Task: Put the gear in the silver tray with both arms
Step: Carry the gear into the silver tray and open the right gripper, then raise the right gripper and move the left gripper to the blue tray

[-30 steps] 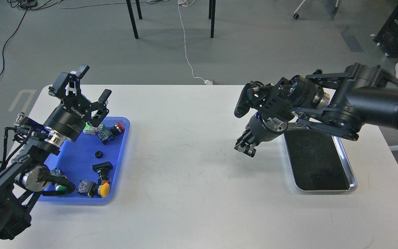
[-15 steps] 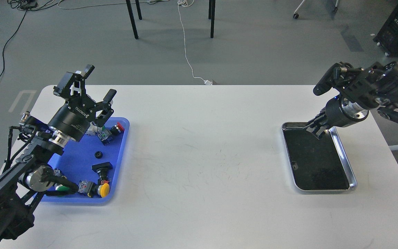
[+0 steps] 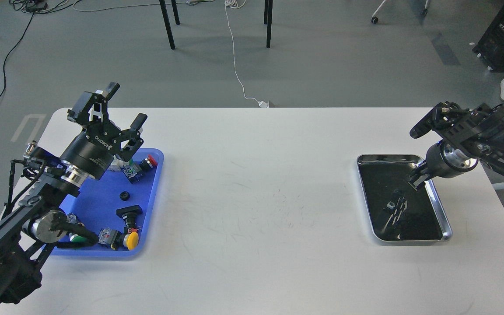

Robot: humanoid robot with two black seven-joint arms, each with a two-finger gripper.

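The silver tray lies at the right of the white table, its dark bottom showing blurred reflections. My right gripper hangs just above the tray's far right part; its fingers are small and dark, so I cannot tell how they stand or whether they hold anything. A small black round gear lies in the blue tray at the left. My left gripper is open and empty, raised above the blue tray's far edge, well above the gear.
The blue tray also holds several push-button switches, among them a red one, a yellow one and a black one. The white table spans the space between the two trays. Chair legs and cables are on the floor behind.
My right arm has swung right, from the table's middle to over the silver tray's far right part. My left gripper has shifted slightly and stays open.
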